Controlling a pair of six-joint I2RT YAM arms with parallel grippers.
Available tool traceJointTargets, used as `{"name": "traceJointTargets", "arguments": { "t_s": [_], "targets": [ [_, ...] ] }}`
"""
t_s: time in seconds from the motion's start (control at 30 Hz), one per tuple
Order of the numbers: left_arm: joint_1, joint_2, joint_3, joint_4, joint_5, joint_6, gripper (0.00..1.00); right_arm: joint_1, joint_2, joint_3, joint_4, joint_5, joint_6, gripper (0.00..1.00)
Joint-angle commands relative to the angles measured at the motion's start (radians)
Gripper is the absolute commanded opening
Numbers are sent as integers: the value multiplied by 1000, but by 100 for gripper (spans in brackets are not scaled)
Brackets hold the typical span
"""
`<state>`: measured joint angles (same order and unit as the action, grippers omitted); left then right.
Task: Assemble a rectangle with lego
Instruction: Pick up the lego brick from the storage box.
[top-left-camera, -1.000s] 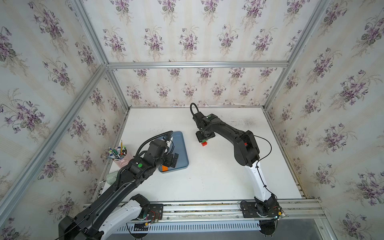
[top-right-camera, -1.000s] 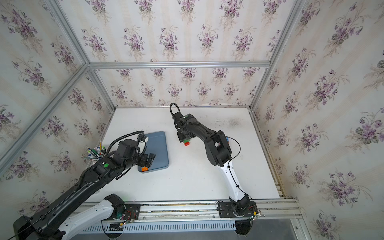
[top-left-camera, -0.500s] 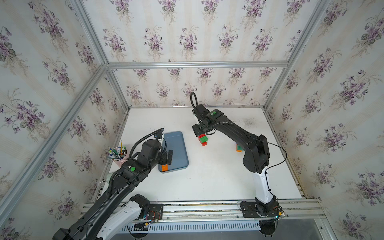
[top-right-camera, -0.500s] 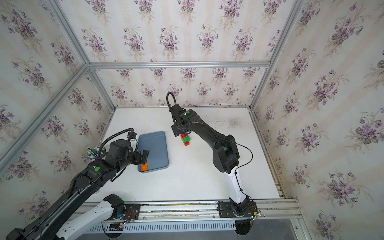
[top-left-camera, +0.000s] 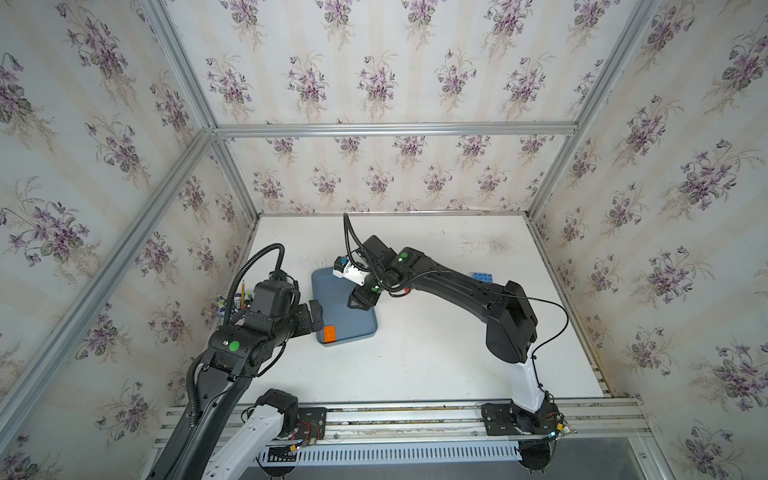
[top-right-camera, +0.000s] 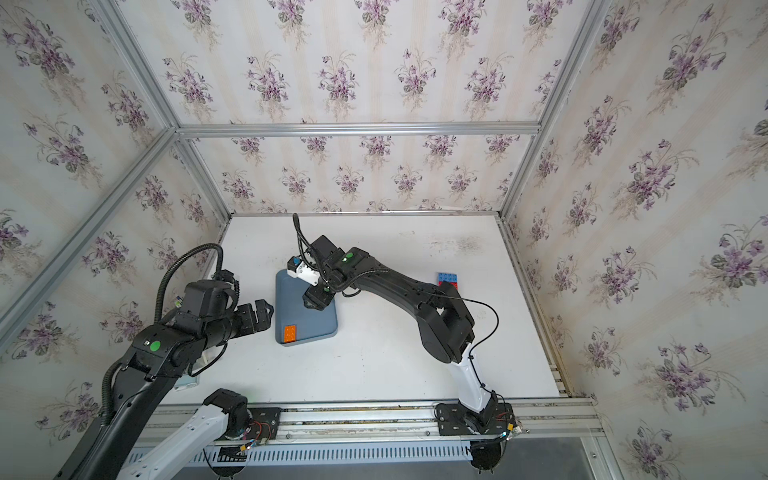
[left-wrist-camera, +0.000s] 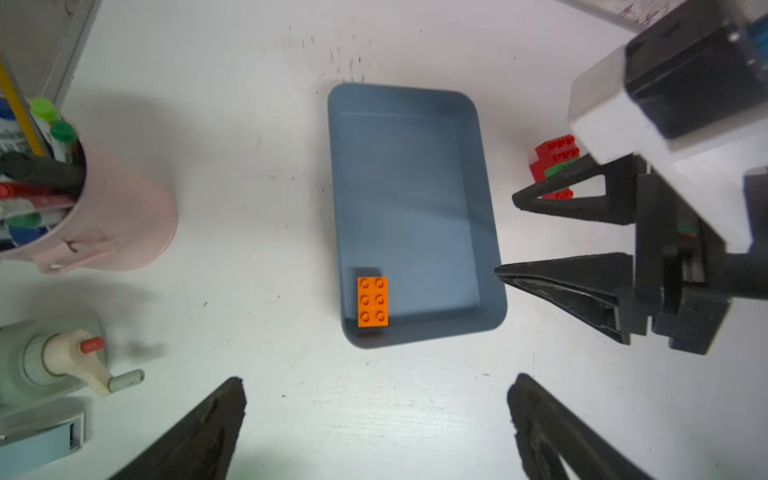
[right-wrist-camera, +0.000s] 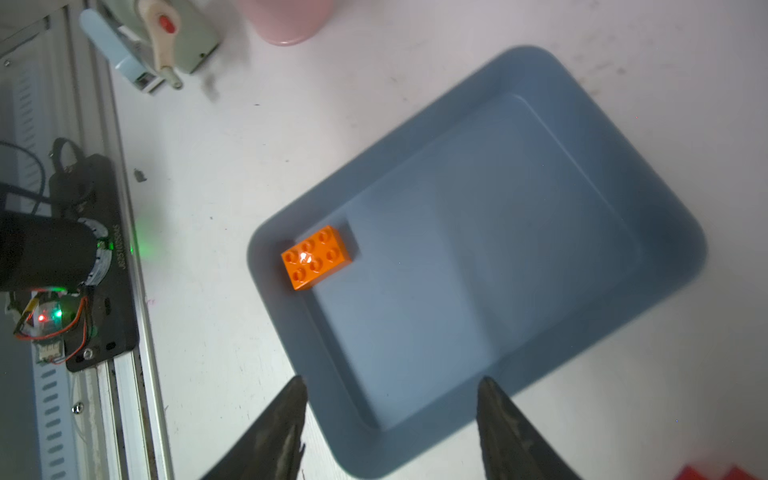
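The left fingers (left-wrist-camera: 208, 428) and right fingers (right-wrist-camera: 282, 424) both hang open and empty, the right pair above the edge of the tray (left-wrist-camera: 415, 104), where an orange brick (left-wrist-camera: 372, 301) lies in one corner.

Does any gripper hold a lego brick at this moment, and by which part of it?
Nothing is held. The left gripper and the right gripper both stand open and empty; the orange brick lies untouched in the tray.
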<state>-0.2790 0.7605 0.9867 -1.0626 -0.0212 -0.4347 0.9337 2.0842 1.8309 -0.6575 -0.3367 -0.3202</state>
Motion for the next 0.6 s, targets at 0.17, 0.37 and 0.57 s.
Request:
{"name": "traceJointTargets", "arguments": {
  "t_s": [0.17,0.37,0.57],
  "targets": [
    [2,-75,2,-99,-28,-34,100,48,129,53,49,-83,-320,68],
    [-6,-127,4,-111,-54,-38,100,91,175,63,54,-77,-408,72],
    [-10,-130,7,-107,-57,-39,100,107,235,129,22,-83,-436,72]
  ]
}}
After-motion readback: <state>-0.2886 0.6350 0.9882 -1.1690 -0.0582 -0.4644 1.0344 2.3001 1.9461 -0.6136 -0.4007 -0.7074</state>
